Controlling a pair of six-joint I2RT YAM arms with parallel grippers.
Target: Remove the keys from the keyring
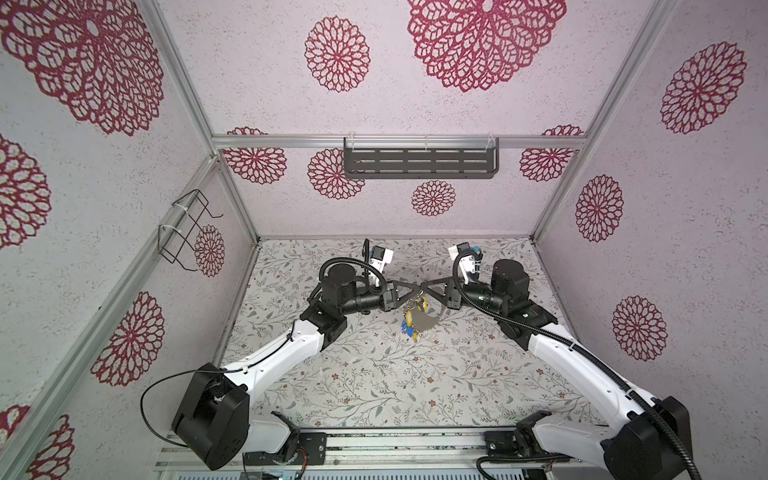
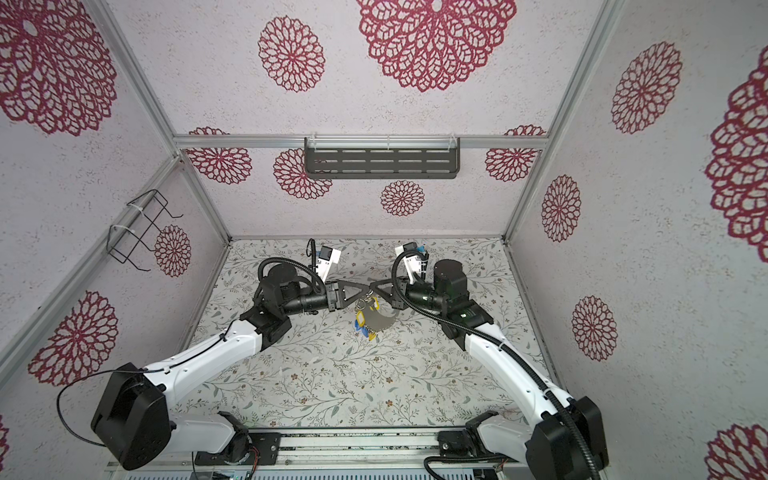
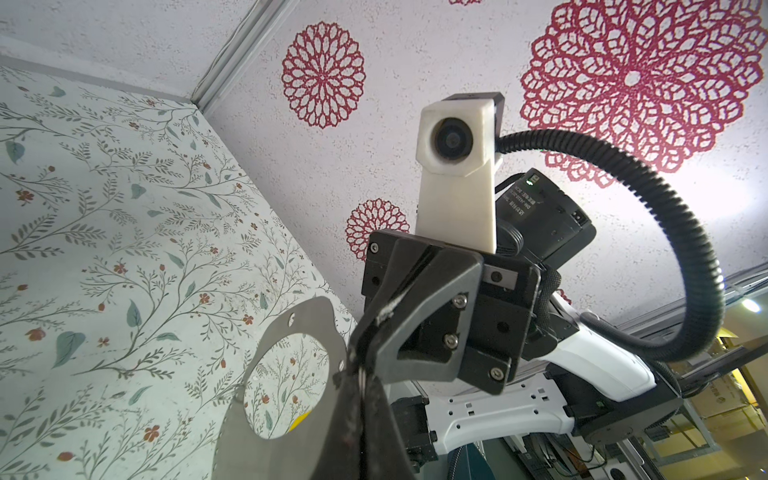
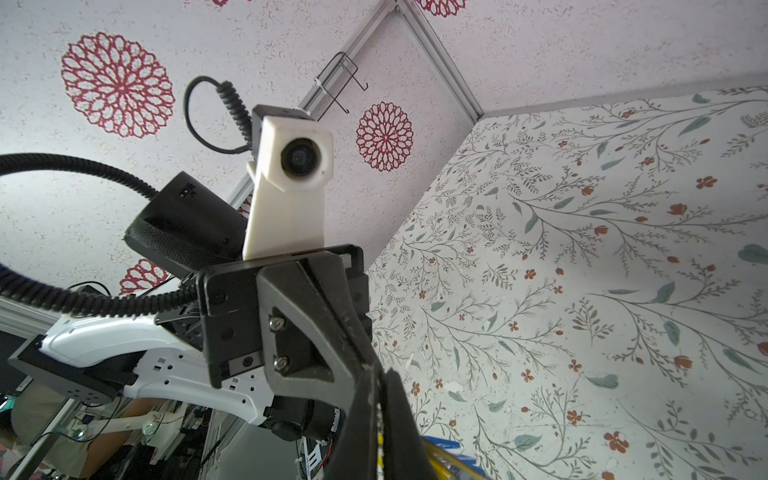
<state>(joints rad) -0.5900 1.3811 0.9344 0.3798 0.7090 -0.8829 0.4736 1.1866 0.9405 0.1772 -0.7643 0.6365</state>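
Note:
The two grippers meet tip to tip above the middle of the table in both top views. My left gripper (image 1: 417, 287) (image 2: 365, 287) is shut on the top edge of the keyring (image 1: 430, 323) (image 2: 382, 322), a flat grey crescent hanging below. In the left wrist view the keyring (image 3: 266, 453) runs into the shut left gripper (image 3: 362, 390). Yellow and blue keys (image 1: 409, 323) (image 2: 360, 322) dangle from its outer edge. My right gripper (image 1: 424, 286) (image 4: 380, 399) is shut, and yellow shows in the slit between its fingers. Yellow and blue keys (image 4: 440, 451) show just past it.
The floral table (image 1: 374, 374) lies well below the hanging keyring. A dark slotted shelf (image 1: 419, 162) hangs on the back wall and a wire rack (image 1: 185, 228) on the left wall. The arms' mounting rail (image 1: 415, 440) runs along the front edge.

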